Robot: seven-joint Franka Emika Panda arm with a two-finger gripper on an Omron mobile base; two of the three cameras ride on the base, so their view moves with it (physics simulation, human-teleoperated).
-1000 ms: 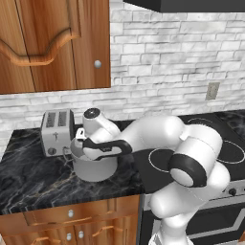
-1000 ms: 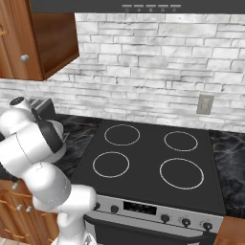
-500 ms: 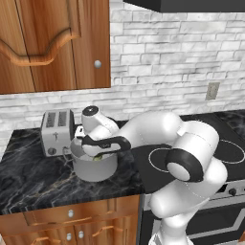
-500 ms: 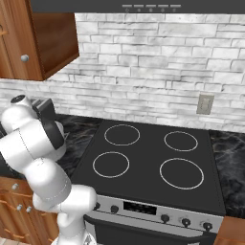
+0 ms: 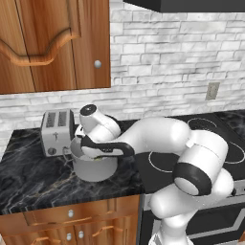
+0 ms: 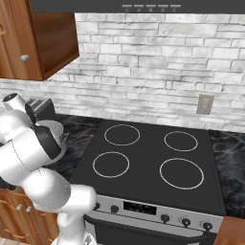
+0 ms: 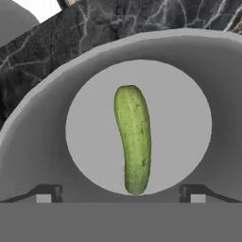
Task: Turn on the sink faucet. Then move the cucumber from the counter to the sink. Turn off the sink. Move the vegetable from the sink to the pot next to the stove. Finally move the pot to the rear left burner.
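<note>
The stove (image 6: 153,158), a black glass cooktop w/ four ring burners, is seen to the right of the counter (image 5: 33,177), black marble w/ pale veins over brown wooden cabinets (image 5: 72,222). A wooden wall cabinet (image 5: 52,43) is hung above, against a pale brick wall. A boxy silver toaster (image 5: 57,131) is stood at the back of the counter, just beside the pot.

The white arm (image 5: 158,139) is reached leftward from the lower right of the left base view, w/ the hand set over the pot (image 5: 94,167). The pot, round and silver-grey, is sat on the counter between toaster and stove; in the right base view its rim (image 6: 51,128) is partly hidden behind the arm.

In the hand view the gripper (image 7: 120,194) is pointed straight down into the pot, jaws spread wide, nothing held between the fingertips (image 7: 45,194). The cucumber (image 7: 133,138), yellowish-green and slightly curved, is laid flat on the pot's floor, apart from both tips.
</note>
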